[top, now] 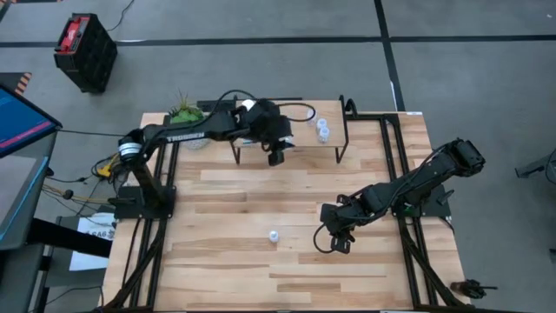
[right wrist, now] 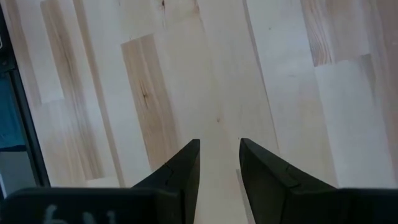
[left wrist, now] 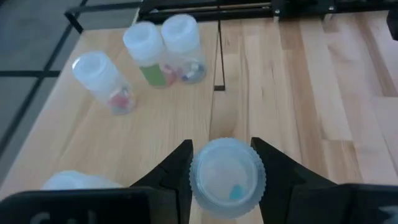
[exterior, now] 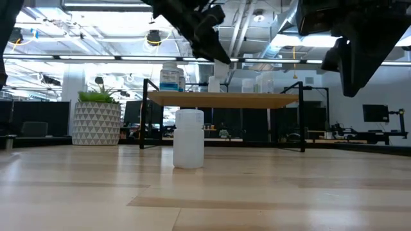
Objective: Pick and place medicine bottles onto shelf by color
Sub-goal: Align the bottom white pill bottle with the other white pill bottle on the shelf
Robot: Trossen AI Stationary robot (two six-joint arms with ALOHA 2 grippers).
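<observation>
**Left gripper clamps a bottle above the shelf; right gripper holds nothing**

High view: the left gripper (top: 275,155) reaches over the shelf (top: 300,149) at the table's far side, near a green plant (top: 183,110) at the far left corner. Two small bottles (top: 322,129) stand together on the shelf's right part. One lone bottle (top: 273,236) stands on the table (top: 226,261) toward the near edge, well apart from the shelf. The right gripper (top: 340,243) hangs over the table to the right of that lone bottle.

Low view: the lone bottle (exterior: 189,138) stands upright on the table, pale and cloudy, its contents not discernible. Behind it the shelf (exterior: 225,99) carries several bottles, one with a blue label (exterior: 169,78). A patterned white plant pot (exterior: 95,123) sits to the left.

Left wrist view: the left gripper (left wrist: 222,171) is clenched on a translucent ribbed-cap bottle (left wrist: 227,177) with a small teal piece inside. Farther along the shelf stand three clear bottles: one (left wrist: 103,79) with reddish bits, one (left wrist: 147,52) with green contents, one (left wrist: 183,45) with mixed coloured bits.

Right wrist view: the right gripper (right wrist: 219,163) has its fingers parted over bare wood, grasping nothing.
</observation>
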